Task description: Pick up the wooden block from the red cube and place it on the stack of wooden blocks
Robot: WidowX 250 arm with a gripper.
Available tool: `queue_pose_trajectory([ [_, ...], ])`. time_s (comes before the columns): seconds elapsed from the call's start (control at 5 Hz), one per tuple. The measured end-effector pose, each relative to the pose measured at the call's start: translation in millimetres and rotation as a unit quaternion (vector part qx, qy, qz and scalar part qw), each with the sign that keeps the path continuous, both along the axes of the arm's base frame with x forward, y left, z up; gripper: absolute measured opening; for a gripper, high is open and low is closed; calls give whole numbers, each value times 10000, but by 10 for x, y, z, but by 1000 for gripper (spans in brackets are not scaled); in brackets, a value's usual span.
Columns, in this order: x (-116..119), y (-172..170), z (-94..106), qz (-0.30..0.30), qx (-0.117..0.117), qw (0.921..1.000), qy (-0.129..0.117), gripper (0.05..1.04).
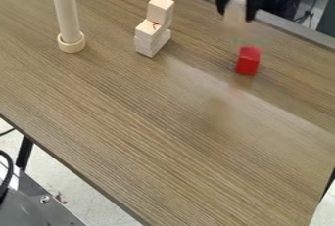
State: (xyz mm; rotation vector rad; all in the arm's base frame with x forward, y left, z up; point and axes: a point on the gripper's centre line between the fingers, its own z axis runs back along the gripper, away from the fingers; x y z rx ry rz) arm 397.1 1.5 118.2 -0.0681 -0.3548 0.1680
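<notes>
So my claw (236, 15) has a pale block (235, 10) pinched by its sides, probably to keep it upright, at the far right of the desk (163, 137), beyond the red block (248, 61).

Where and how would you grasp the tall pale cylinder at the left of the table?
I'd pinch the upper shaft of the tall pale cylinder on opposite sides, coming down from above. It stands upright with its top free, and nothing crowds the shaft. I'd stay above the wider round collar at its foot, since the slimmer shaft should be easier to straddle.
</notes>
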Motion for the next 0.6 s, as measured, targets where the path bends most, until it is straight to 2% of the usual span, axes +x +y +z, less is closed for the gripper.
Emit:
queue_pose_trajectory([
  [0.4,-613,385,258,-75,15,10000,53,562],
  [0.6,-907,570,287,-153,135,9998,50,562],
])
